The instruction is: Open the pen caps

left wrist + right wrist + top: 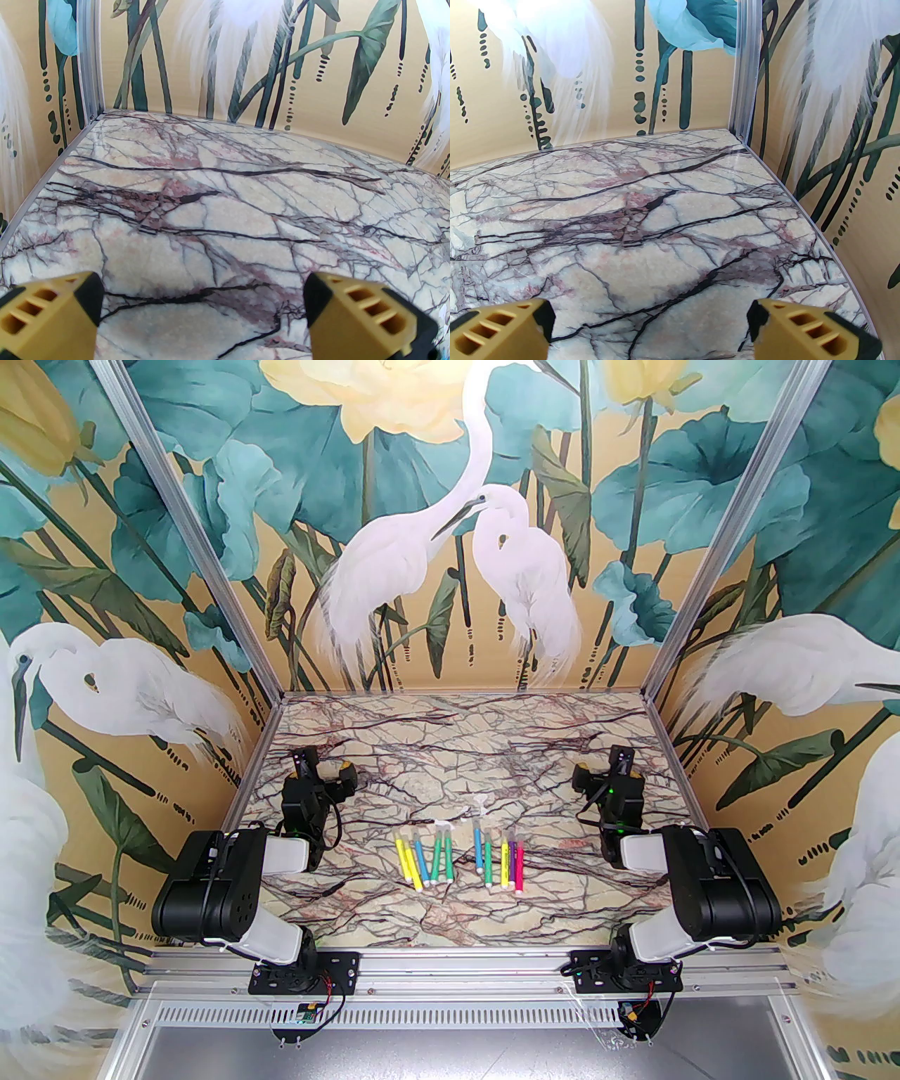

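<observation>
Pen caps at mid-table, seemingly capping the far tips. Marble table underneath. Left gripper and right gripper parked either side, fingers spread wide, empty, likely for equal reach. Pens laid parallel in two clusters, probably easing hold-and-pull.

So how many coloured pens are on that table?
10: five in the left bunch, five in the right bunch, lying side by side. They lie close, so one could be hidden.
</observation>
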